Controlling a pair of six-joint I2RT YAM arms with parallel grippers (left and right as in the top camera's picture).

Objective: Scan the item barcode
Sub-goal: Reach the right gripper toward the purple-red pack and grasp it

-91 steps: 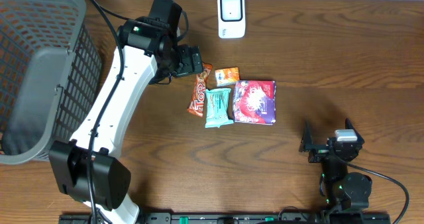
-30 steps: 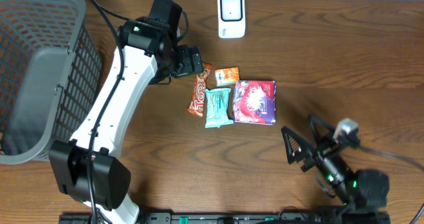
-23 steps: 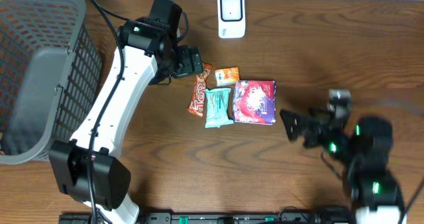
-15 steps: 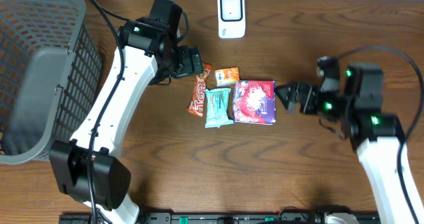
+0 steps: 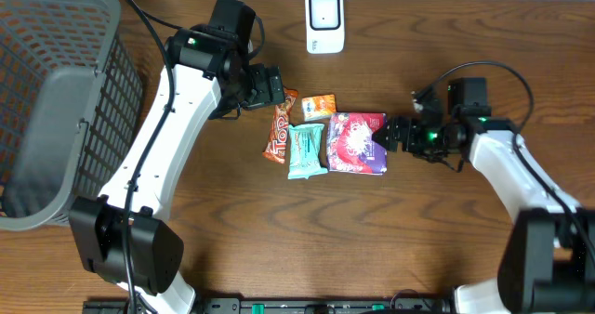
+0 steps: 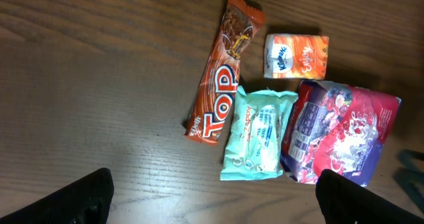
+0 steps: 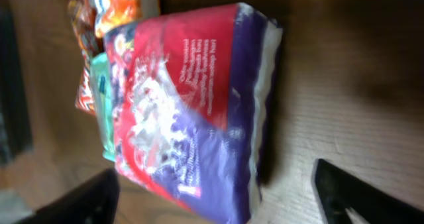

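Just ahead of the right end effector [image 5: 390, 136], its fingers spread wide, lies the red-and-purple packet [image 5: 356, 142].

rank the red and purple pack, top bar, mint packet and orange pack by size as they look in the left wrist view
1. red and purple pack, largest
2. mint packet and top bar: too alike to rank; the bar is longer but narrower
3. orange pack, smallest

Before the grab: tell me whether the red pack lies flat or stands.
Flat: the pack shows its broad printed face upward in the overhead view.
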